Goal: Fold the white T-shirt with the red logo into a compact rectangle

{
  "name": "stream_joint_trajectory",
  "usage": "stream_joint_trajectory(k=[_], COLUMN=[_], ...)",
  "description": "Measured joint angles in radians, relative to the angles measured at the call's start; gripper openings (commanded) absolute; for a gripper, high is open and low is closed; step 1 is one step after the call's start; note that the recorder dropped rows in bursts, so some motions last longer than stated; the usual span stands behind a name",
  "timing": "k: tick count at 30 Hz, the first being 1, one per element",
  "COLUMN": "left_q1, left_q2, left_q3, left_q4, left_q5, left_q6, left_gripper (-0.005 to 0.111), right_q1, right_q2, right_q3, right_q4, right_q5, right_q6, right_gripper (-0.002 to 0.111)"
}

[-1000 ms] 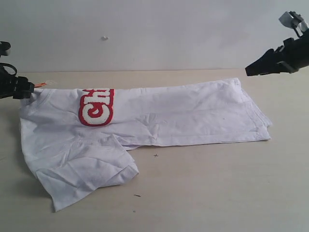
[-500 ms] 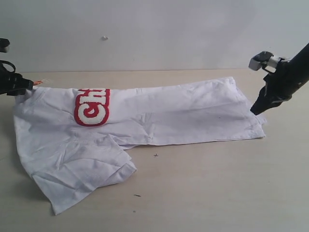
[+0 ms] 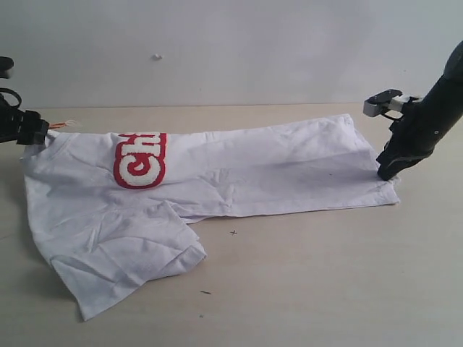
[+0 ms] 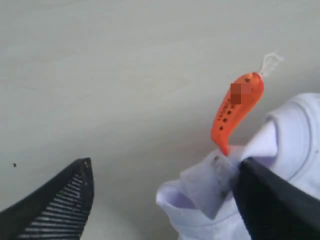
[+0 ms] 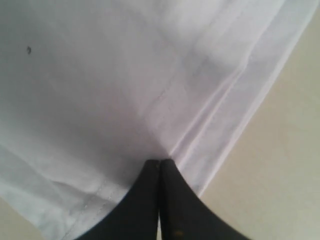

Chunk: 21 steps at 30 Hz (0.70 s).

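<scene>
Exterior view: the white T-shirt (image 3: 239, 173) lies half-folded on the table (image 3: 311, 275), with the red logo (image 3: 139, 159) toward its left end. The left gripper (image 3: 29, 132) is at the collar and the right gripper (image 3: 385, 172) at the opposite hem.

Left wrist view: jaws released, one finger against the collar beside the orange tag (image 4: 237, 110).

Right wrist view: jaws clenched, seemingly pinching the hem.

Exterior view: you look across the worktop (image 3: 325, 275) from its front edge toward the back edge and wall, slightly from above, taking in the whole white T-shirt (image 3: 275, 170).
Left wrist view: very near, looking down past the left tool (image 4: 165, 165) at the orange neck tag (image 4: 235, 112), toward the back edge.
Right wrist view: very near, looking steeply down over the right tool (image 5: 159, 162) at the hem.
Shared: each wrist patch lies inside your exterior view, at opposite shirt ends.
</scene>
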Motion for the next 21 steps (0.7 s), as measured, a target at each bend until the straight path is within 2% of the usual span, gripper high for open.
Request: stream_joint_trajectory(k=[10,21], left_q1=[0.000,0.000], left_q2=[-0.058,-0.076], left_q3=[-0.001,-0.002], left_q4=[-0.178,-0.207], left_q5=[-0.035,-0.026], left_q6=[0.118,0.137], left_gripper=[0.075,0.075], right_q1=[0.000,0.000], right_q2=[0.000,0.000], right_q3=[-0.004,-0.004], right_q4=[-0.014,-0.016], right_q5=[-0.001,0.005], right_q6=[0.012,0.014], right_gripper=[0.000,0.000])
